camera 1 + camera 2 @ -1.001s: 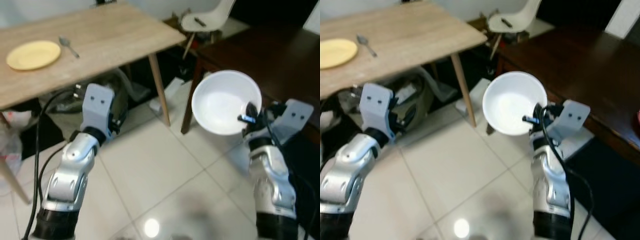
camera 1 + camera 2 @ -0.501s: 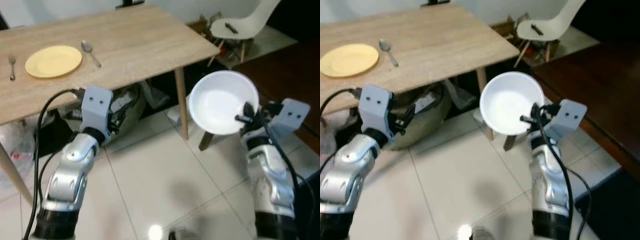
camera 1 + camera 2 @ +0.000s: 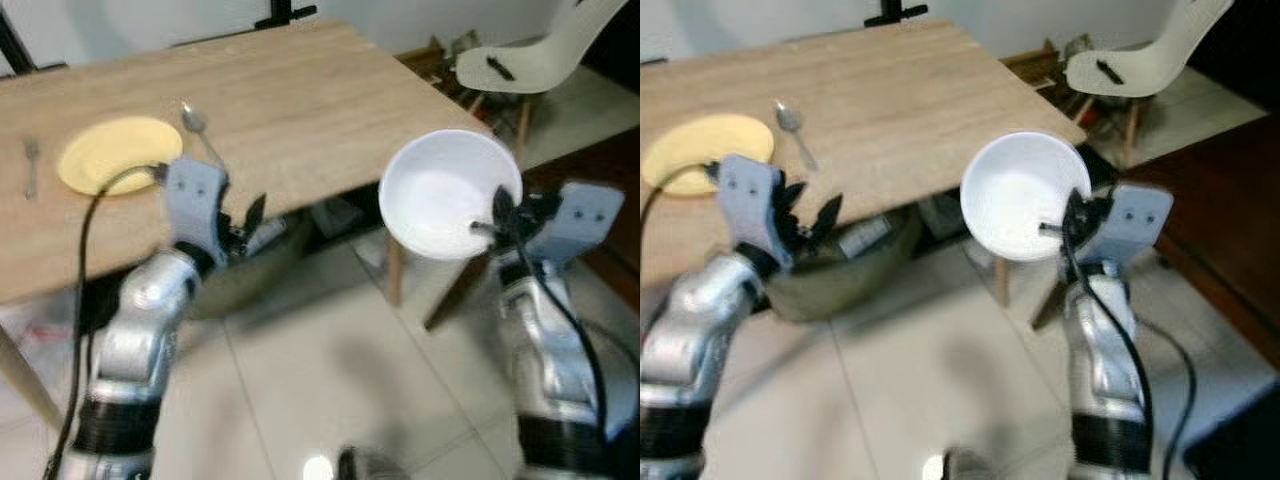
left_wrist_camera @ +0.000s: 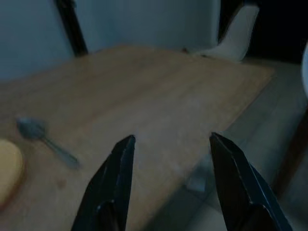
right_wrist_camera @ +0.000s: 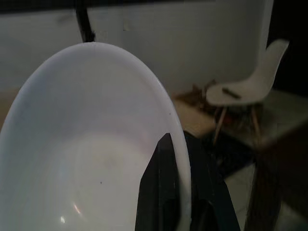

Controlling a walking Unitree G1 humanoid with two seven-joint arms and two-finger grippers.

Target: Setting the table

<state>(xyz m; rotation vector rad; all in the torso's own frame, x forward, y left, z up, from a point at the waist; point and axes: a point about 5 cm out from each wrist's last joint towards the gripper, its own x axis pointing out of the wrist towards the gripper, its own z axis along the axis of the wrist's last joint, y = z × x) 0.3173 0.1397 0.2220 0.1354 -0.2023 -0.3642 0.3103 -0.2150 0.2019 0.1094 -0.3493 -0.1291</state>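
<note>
Head stereo pair down over table [image 3: 300, 110]; wrist cameras along jaws.

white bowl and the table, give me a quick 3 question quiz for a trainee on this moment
1. True or false: the right tool grips the white bowl by its rim.
2. Which thing lies nearest the yellow plate on the wooden table? A) spoon B) cup C) knife
3. Fill in: the left tool is ____, holding nothing.

Key
1. True: one finger sits inside the rim and one outside.
2. A: the spoon lies just beside the plate; a fork is on its other side.
3. Open: its fingers stand apart over the table edge.
</note>
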